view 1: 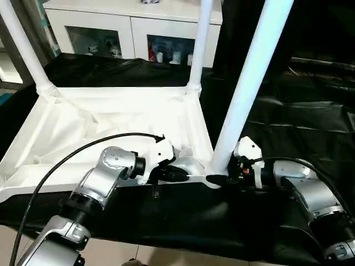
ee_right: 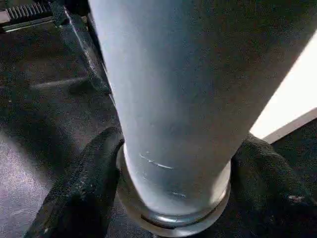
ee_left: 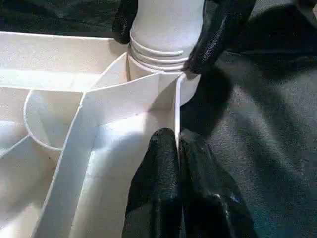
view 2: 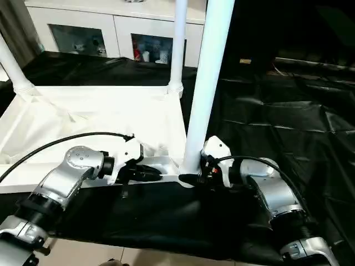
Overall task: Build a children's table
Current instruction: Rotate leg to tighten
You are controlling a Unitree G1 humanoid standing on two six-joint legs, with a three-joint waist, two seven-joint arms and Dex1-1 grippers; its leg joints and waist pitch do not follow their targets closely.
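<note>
I have the right gripper (view 1: 213, 178) set around the base of the nearest leg (view 1: 244, 88), its two black fingers (ee_right: 79, 188) flanking the tube just above the ringed collar. Whether they are pressing on it or merely cupping it I cannot tell. The left gripper (view 1: 183, 176) is closed, fingers pinching the thin near rim wall of the tabletop (view 1: 111, 119) between them, just beside that same corner socket (ee_left: 161, 62); it holds the top.

The tabletop lies upside down, ribs up, on the black-draped surface (view 1: 299, 122). Two more legs (view 1: 201, 41) stand in the far corner sockets, and a white cabinet (view 1: 133, 27) sits behind.

I judge the step in hand to be seating this near leg. To do it well, I would keep the tube square to the socket, since it reads as leaning in the head views. I would also brace the rim firmly so the light top cannot skid on the cloth. Then I would grip low and press or twist straight down until the collar meets the socket mouth.
</note>
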